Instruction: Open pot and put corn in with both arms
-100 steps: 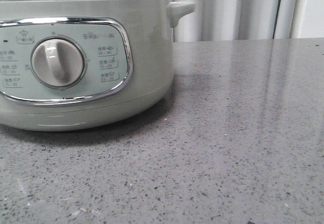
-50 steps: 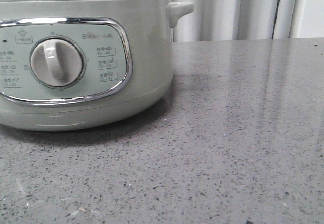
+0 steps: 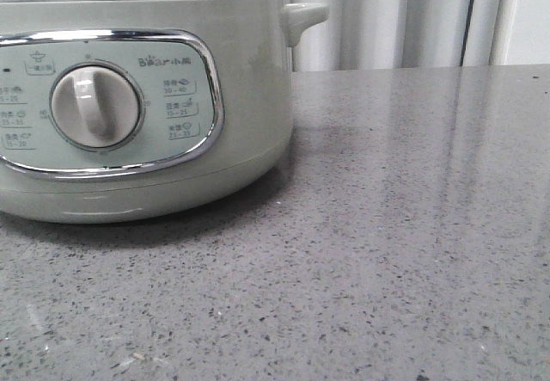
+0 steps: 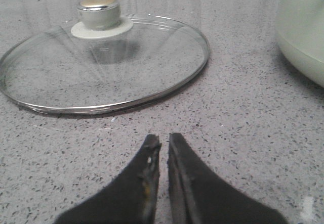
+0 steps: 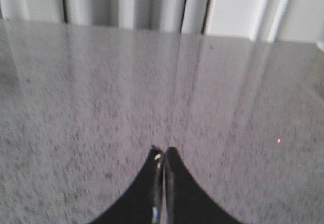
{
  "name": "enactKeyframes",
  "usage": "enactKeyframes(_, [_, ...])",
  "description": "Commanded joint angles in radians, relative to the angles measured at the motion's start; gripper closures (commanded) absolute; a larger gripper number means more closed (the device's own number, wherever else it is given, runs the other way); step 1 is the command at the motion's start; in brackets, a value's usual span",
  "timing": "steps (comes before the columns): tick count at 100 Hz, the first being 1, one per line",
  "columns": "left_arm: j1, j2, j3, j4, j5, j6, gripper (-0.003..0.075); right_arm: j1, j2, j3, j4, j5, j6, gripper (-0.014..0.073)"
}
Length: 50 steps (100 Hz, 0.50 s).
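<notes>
The pale-green pot (image 3: 241, 97) stands at the left in the front view, with its chrome-framed panel, grey-white dial (image 3: 94, 107) and small side handle (image 3: 302, 15); its metal rim shows with no lid on it. The clear glass lid (image 4: 106, 62) lies flat on the counter in the left wrist view, with the pot's wall (image 4: 304, 27) beside it. My left gripper (image 4: 164, 139) is shut and empty, a little back from the lid's rim. My right gripper (image 5: 163, 150) is shut and empty over bare counter. The corn is out of view.
The grey speckled counter (image 3: 412, 226) stretches to the right of the pot. White curtains (image 3: 387, 15) hang behind its far edge.
The pot appears a little further left in the front view than a second ago. Nothing else differs.
</notes>
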Motion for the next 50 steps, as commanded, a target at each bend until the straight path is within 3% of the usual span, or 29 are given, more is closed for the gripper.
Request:
enactKeyframes(1, [0.002,-0.03,0.023,-0.01,-0.066,-0.006,0.0741,-0.01,-0.022,0.036,0.006,-0.105,0.001,0.0657])
enactKeyframes(7, [0.002,-0.03,0.023,-0.01,-0.066,-0.006,0.0741,-0.01,-0.058,0.073,0.006,-0.09,0.001,0.0657])
enactKeyframes(12, [0.002,-0.03,0.023,-0.01,-0.066,-0.006,0.0741,-0.01,-0.099,0.065,0.006,0.051,0.001,0.0657])
enactKeyframes(22, [0.002,-0.03,0.023,-0.01,-0.064,-0.006,0.0741,-0.01,-0.125,0.069,0.006,0.163,0.001,0.0657])
enactKeyframes(50, [0.002,-0.03,0.023,-0.01,-0.064,-0.006,0.0741,-0.01,-0.131,0.069,0.006,0.161,0.0,0.0657])
